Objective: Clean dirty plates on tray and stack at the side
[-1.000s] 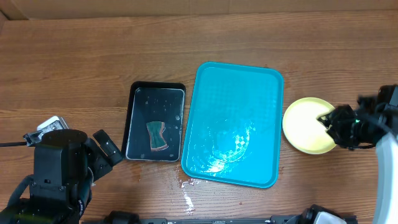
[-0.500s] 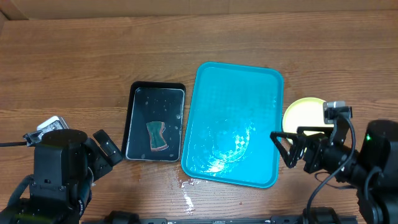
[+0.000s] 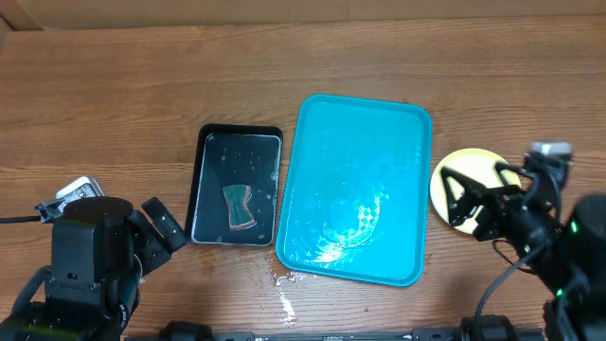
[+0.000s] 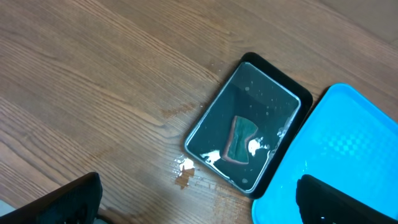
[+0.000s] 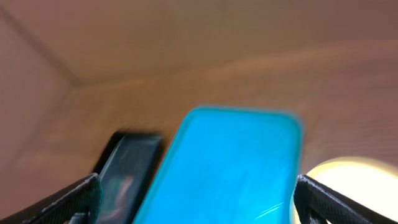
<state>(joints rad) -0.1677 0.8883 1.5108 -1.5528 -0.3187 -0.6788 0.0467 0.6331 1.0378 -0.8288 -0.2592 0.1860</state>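
My right gripper point(image 3: 452, 200) hangs spread and empty over the plates point(image 3: 471, 163), stacked at three o'clock of the bare tray point(image 3: 360, 133). Stacking looks finished, so I have lifted clear.

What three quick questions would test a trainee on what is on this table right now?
1. True or false: a plate lies on the blue tray.
2. Pick one: what sits in the black tray? A) a sponge B) a cup C) a fork
3. Short answer: in the overhead view, what is the open right gripper over?

Key: 1 false, the blue tray holds only water. 2 A. 3 the yellow plate, beside the blue tray.
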